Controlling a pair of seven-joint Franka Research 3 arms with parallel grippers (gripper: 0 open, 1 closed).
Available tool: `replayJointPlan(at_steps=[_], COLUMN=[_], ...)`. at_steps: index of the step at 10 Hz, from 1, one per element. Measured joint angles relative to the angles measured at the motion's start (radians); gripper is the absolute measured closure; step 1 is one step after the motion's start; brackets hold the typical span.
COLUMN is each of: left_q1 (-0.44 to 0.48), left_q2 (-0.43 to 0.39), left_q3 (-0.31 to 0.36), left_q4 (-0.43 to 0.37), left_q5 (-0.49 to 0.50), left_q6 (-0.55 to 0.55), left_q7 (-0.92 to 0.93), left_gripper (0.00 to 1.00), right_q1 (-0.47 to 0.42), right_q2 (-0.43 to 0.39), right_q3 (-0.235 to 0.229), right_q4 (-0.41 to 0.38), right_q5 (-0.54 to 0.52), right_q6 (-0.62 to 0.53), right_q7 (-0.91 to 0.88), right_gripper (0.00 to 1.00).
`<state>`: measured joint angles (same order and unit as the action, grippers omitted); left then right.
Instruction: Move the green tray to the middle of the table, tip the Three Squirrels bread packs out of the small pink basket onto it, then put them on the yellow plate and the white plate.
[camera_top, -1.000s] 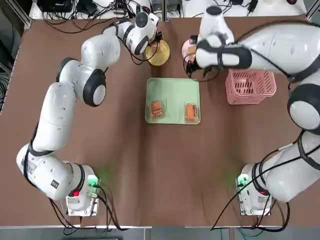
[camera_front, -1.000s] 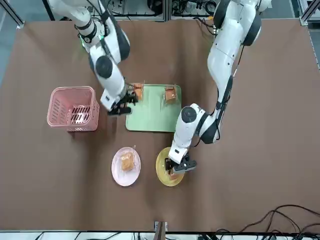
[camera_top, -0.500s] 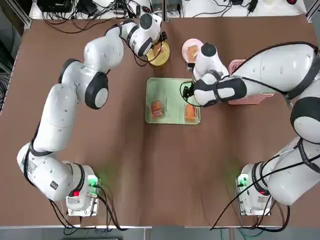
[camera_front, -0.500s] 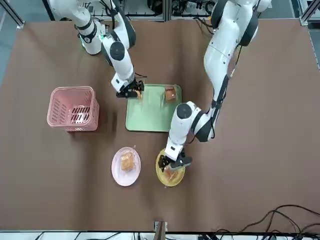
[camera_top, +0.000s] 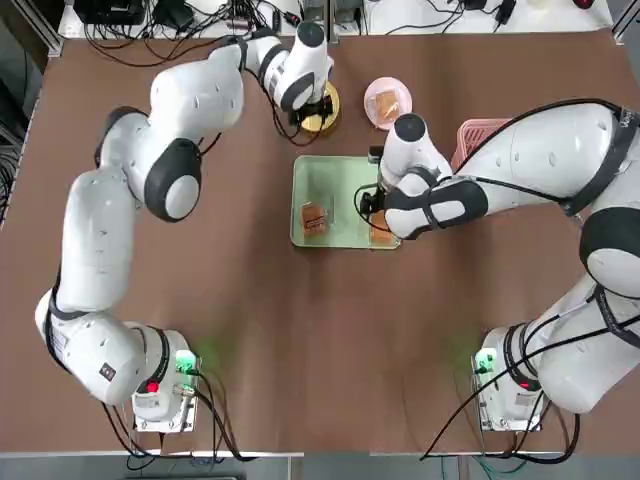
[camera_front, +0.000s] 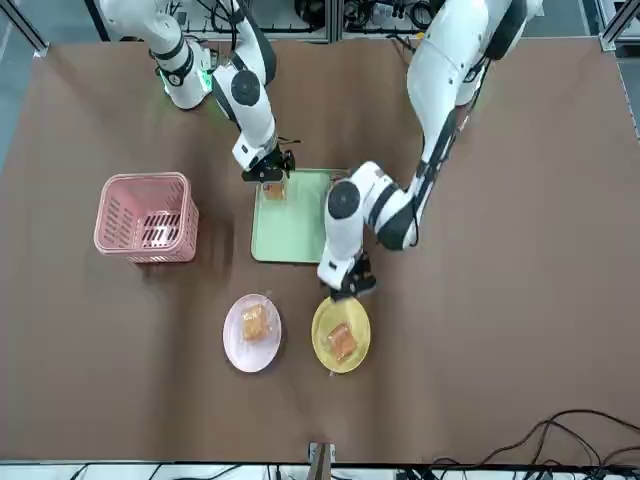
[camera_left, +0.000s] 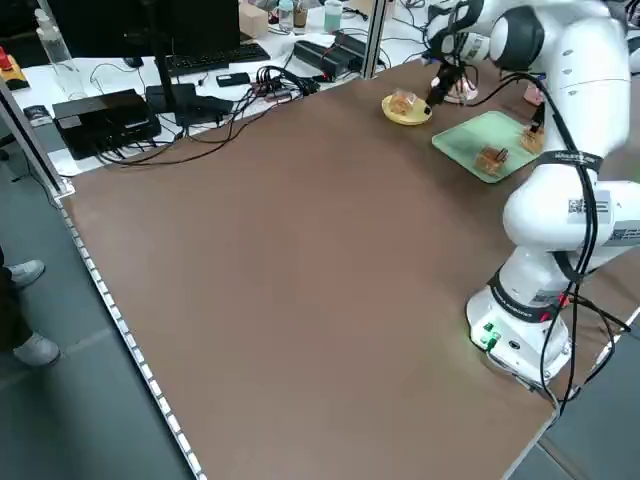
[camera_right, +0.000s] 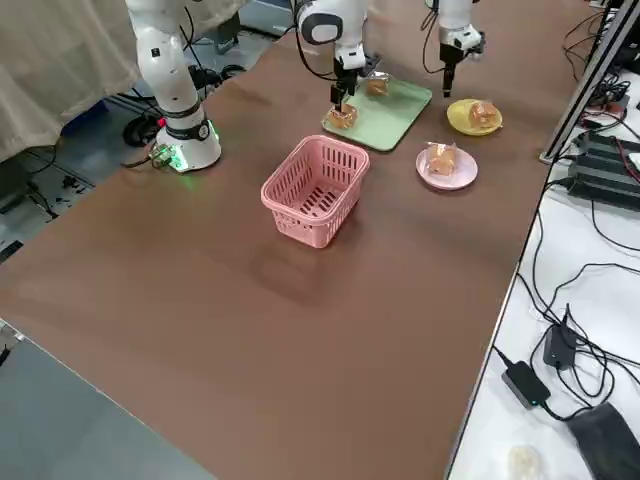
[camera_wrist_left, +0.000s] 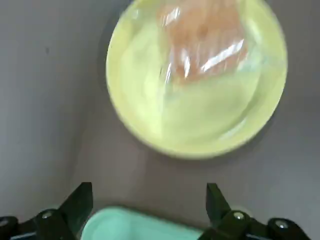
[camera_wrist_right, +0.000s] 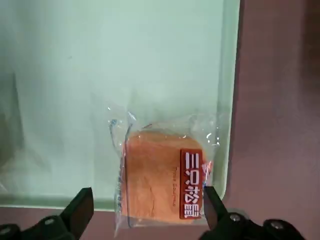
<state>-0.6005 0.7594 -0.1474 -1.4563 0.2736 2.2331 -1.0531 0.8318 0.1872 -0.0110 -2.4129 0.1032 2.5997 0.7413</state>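
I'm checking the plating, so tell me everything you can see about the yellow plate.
The yellow plate is small, round and plain, glossy like plastic, lying flat on the brown table beside the white plate, just beyond the green tray. One clear bread pack rests on it. The open left gripper hangs near its tray-side edge, not touching.

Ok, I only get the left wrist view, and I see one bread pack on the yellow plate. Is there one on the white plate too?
Observer: Yes, the white plate has one pack.
Operator: Any still on the tray?
Observer: Two on the tray: one lying free, one under the open right end effector.
Operator: And the basket?
Observer: The basket stands upright, empty, beside the tray.
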Motion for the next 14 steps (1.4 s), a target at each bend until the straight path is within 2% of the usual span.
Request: replayJointPlan(at_steps=[1,3,5,7,10,12,13,14], left_q1=[0.000,0.003,0.003,0.002,0.003,0.003,0.003,0.003], left_q2=[-0.061,-0.176,-0.252,-0.277,-0.283,-0.282,-0.280,-0.274], left_q3=[-0.019,-0.063,-0.121,-0.162,-0.178,-0.179,-0.180,-0.180], left_q4=[-0.105,-0.322,-0.485,-0.542,-0.568,-0.580,-0.586,-0.590], left_q5=[0.000,0.000,0.001,0.001,0.001,0.001,0.001,0.001], left_q6=[0.010,0.133,0.201,0.207,0.208,0.208,0.211,0.230], left_q7=[0.019,0.042,0.045,0.045,0.048,0.048,0.048,0.048], left_gripper=[0.00,0.00,0.00,0.00,0.00,0.00,0.00,0.00], right_q1=[0.000,0.000,0.000,0.000,-0.001,-0.001,-0.001,-0.001], right_q2=[0.007,0.039,0.090,0.115,0.117,0.117,0.115,0.113], right_q3=[-0.001,-0.004,-0.005,-0.011,-0.017,-0.017,-0.017,-0.017], right_q4=[-0.005,-0.009,-0.009,-0.009,-0.009,-0.006,-0.002,-0.001], right_q5=[0.000,0.000,0.000,0.000,0.000,0.000,0.000,0.000], right_q6=[0.001,0.054,0.124,0.150,0.152,0.154,0.155,0.155], right_q7=[0.000,0.000,0.000,0.000,0.000,0.000,0.000,0.000], right_gripper=[0.03,0.02,0.02,0.02,0.04,0.16,0.30,0.32])
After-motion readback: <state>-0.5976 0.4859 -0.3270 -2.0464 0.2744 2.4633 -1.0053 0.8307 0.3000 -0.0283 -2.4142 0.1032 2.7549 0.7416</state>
